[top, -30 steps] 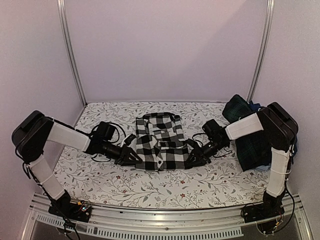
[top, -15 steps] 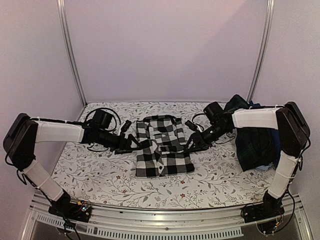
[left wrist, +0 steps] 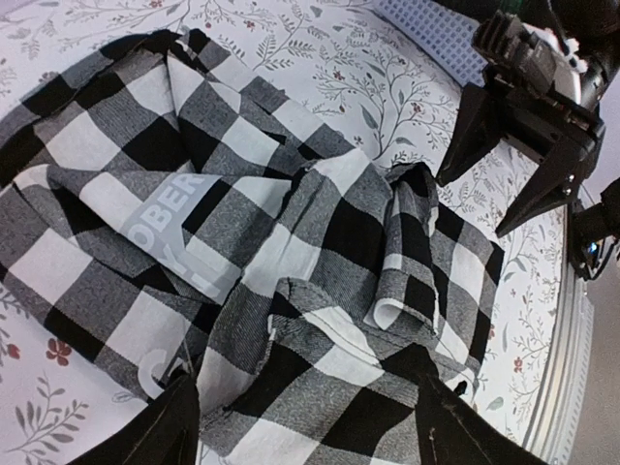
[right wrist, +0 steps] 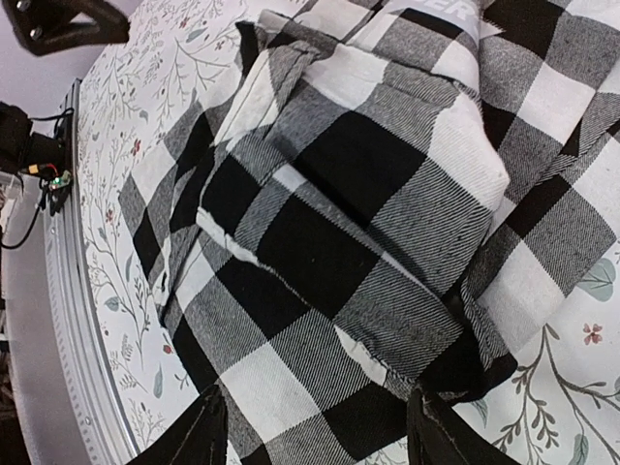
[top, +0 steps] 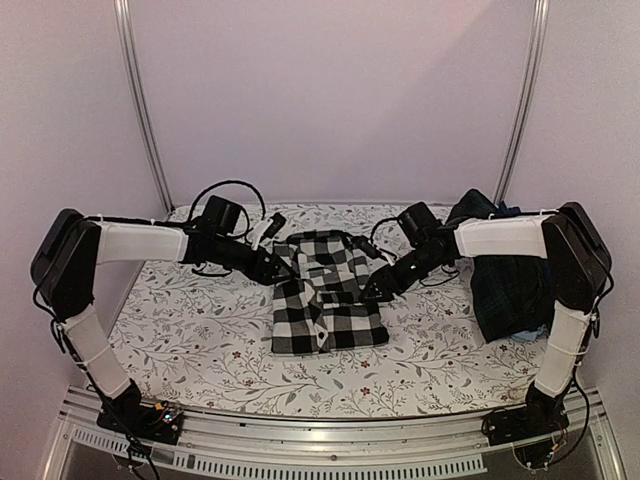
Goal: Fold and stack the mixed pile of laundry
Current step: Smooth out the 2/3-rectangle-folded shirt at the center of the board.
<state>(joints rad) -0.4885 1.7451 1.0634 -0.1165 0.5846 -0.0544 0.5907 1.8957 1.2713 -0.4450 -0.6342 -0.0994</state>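
Both grippers have left the shirt's near hem and now sit beside its far half. The black-and-white checked shirt [top: 328,315] lies mid-table on the floral covering [top: 200,345], long axis near-to-far, collar end far. The left gripper [top: 283,268] and right gripper [top: 372,287] flank it, arms stretched inward, jaws spread, holding nothing. A dark plaid garment [top: 505,290] lies heaped at the right edge.

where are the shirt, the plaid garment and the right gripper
shirt [top: 330,310], top view, middle of its folded front
plaid garment [top: 510,295], top view, its dark middle
right gripper [left wrist: 472,208], left wrist view, between its open fingertips
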